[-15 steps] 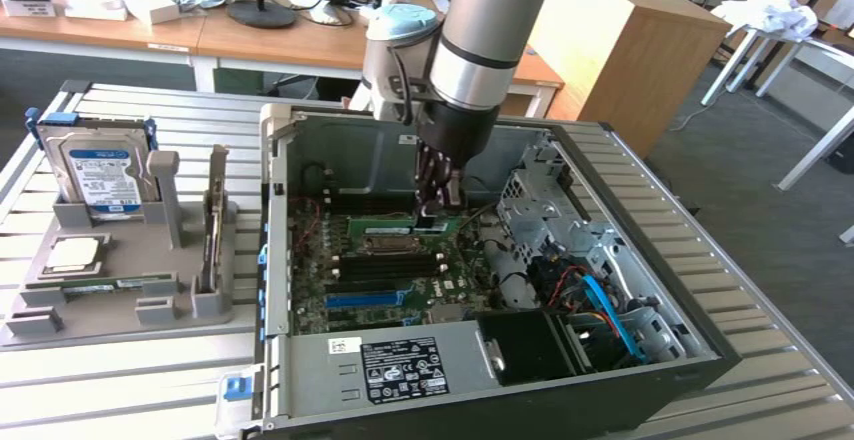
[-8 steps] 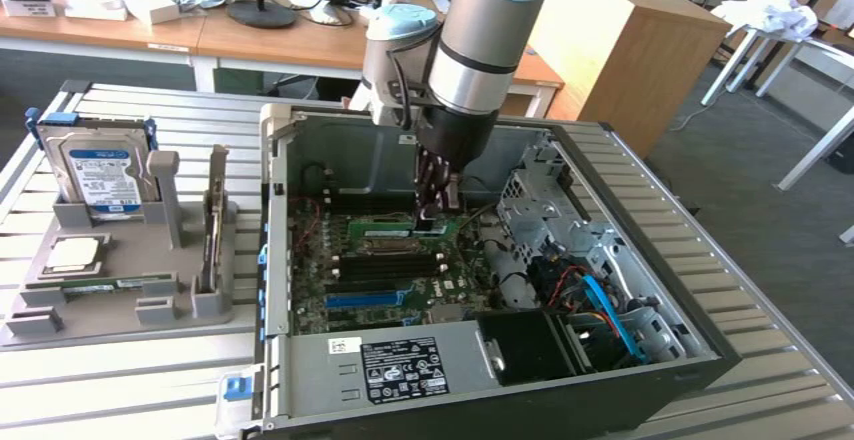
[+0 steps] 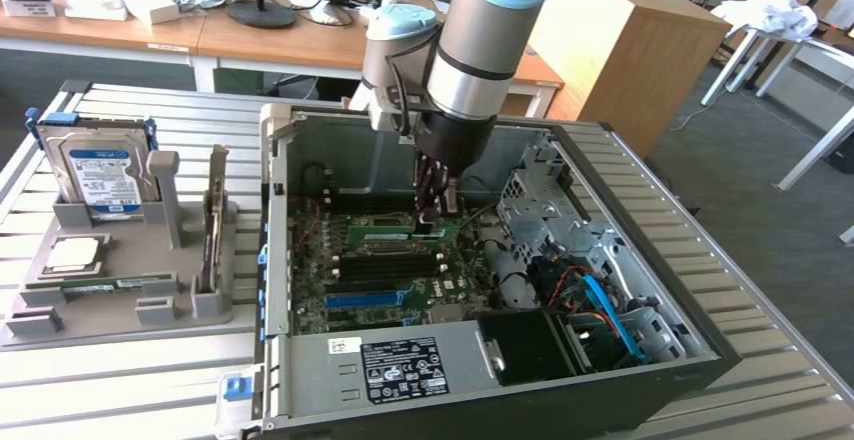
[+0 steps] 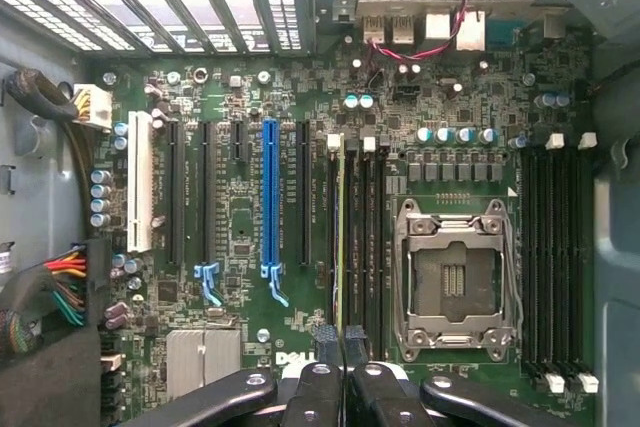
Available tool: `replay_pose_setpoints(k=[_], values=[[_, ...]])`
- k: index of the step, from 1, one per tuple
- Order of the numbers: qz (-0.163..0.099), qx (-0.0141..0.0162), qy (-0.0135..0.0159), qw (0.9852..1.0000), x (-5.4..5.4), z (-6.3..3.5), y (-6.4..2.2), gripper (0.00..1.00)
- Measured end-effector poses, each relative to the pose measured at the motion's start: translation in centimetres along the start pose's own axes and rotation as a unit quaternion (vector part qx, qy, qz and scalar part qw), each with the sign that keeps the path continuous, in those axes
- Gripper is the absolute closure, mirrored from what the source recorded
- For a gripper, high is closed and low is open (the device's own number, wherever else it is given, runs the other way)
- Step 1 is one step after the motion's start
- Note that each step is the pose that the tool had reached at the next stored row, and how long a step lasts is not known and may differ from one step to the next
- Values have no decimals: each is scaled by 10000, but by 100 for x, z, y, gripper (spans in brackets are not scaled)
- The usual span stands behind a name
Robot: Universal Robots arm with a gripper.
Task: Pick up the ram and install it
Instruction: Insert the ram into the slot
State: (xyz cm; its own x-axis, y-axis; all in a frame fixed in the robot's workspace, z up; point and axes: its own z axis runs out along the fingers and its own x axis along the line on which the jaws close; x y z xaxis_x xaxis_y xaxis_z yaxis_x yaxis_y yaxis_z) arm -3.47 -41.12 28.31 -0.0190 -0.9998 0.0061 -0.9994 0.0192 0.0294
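The ram shows edge-on in the wrist view as a thin yellow-green line. It runs along a memory slot to the left of the empty processor socket. My gripper is shut on its upper edge, with the black fingers pressed together. I cannot tell whether the stick is seated in the slot or just above it. In the exterior view the gripper reaches straight down into the open computer case, just over the green motherboard.
A grey fixture on the exterior view's left holds a blue-labelled hard drive, a silver processor chip and a lying green stick. Cable bundles and the case walls crowd the motherboard. More memory slots lie beyond the socket.
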Motion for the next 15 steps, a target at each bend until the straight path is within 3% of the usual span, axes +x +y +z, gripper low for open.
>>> replay_pose_setpoints(k=[15], values=[[-14, 0, 1, 10000, 0, 34, -1, 88]])
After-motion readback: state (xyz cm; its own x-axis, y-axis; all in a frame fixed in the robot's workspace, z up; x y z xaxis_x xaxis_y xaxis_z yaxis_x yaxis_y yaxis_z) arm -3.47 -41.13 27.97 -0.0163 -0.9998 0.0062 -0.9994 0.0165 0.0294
